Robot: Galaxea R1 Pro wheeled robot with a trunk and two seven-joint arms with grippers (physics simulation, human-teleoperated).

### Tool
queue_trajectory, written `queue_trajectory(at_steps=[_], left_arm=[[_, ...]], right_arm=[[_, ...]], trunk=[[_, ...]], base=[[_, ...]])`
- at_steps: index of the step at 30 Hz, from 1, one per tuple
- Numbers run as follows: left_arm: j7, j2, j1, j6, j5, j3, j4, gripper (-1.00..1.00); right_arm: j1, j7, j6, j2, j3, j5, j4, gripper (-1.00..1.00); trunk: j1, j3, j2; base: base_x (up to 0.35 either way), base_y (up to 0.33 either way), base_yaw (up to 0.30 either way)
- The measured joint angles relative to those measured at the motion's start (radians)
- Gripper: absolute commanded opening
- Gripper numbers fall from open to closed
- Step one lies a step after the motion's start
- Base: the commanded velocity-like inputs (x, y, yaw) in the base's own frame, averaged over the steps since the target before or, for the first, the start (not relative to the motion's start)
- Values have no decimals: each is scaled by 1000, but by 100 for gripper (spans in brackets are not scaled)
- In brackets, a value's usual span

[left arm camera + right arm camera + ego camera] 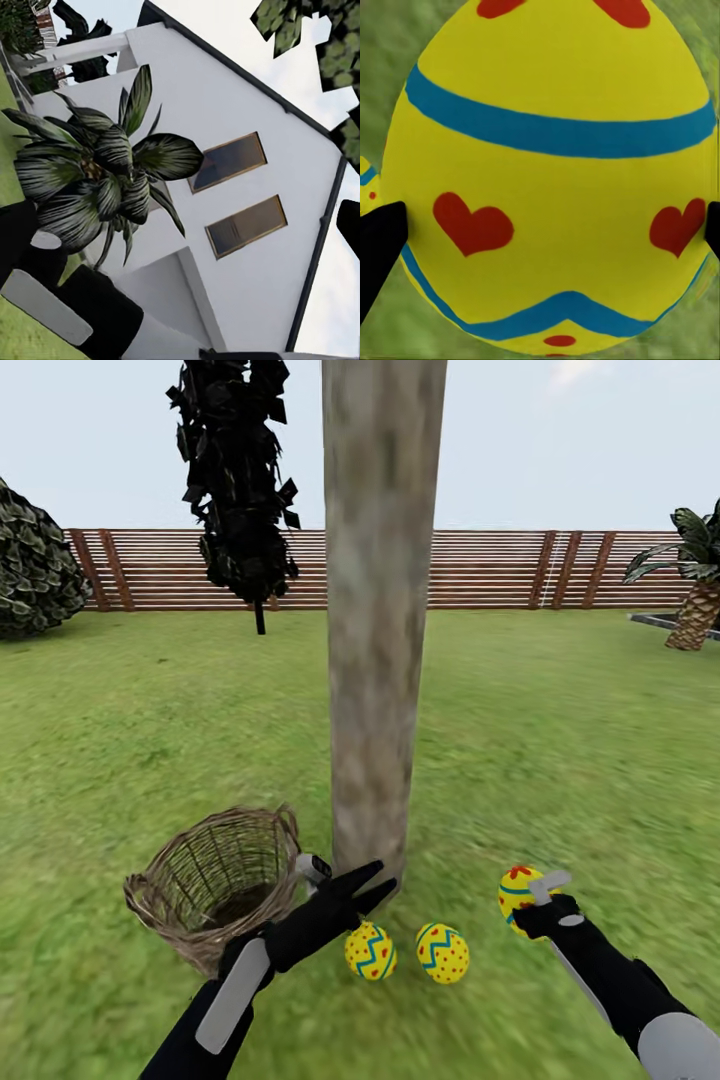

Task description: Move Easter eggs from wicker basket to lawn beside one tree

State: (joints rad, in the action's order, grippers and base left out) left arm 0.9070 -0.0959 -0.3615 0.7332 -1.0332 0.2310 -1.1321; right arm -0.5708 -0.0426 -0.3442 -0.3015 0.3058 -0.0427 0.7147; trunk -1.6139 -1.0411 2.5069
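Right claw (528, 898) low, clamping egg (517, 895) | left claw (365, 885) spread by tree (378, 610)

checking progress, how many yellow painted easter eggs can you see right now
3. Two yellow zigzag-banded eggs lie on the grass by the pale trunk, one beside the other. The third egg is clamped in the right gripper. The woven brown basket looks empty.
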Motion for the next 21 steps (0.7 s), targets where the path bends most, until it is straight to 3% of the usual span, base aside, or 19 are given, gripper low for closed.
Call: queue_trajectory(at_steps=[3, 4, 6, 8, 12, 17, 21], left_arm=[[0, -1, 0, 0, 0, 15, 0, 100], [0, -1, 0, 0, -1, 42, -6, 100], [0, -2, 0, 0, -1, 50, -11, 100], [-1, -2, 0, 0, -1, 51, -13, 100], [-3, -9, 0, 0, -5, 59, -22, 100], [-24, -24, 0, 1, -15, 62, -178, 100], [-31, -22, 1, 2, -18, 63, -214, 100]], right_arm=[[-6, 41, 79, 5, 2, 12, -74, -100], [-21, 50, 187, 35, 2, 82, -193, -100], [-70, 67, 222, 65, 4, 111, -325, -100], [-100, 76, 240, 70, 4, 114, -381, -100], [-104, 77, 272, 72, 4, 115, -386, -100], [-104, 76, 276, 69, 2, 115, -372, -100], [-105, 73, 276, 67, 0, 116, -331, -100]], trunk=[[0, 0, 0], [-1, 0, 0], [0, 0, 0], [-1, -4, 0], [-3, -19, 1], [-5, -39, 2], [-7, -54, 3]], base=[[75, -33, 0], [3, -1, 0], [0, 0, 0], [0, 0, 0], [0, 0, 0], [0, 0, 0], [0, 0, 0]])
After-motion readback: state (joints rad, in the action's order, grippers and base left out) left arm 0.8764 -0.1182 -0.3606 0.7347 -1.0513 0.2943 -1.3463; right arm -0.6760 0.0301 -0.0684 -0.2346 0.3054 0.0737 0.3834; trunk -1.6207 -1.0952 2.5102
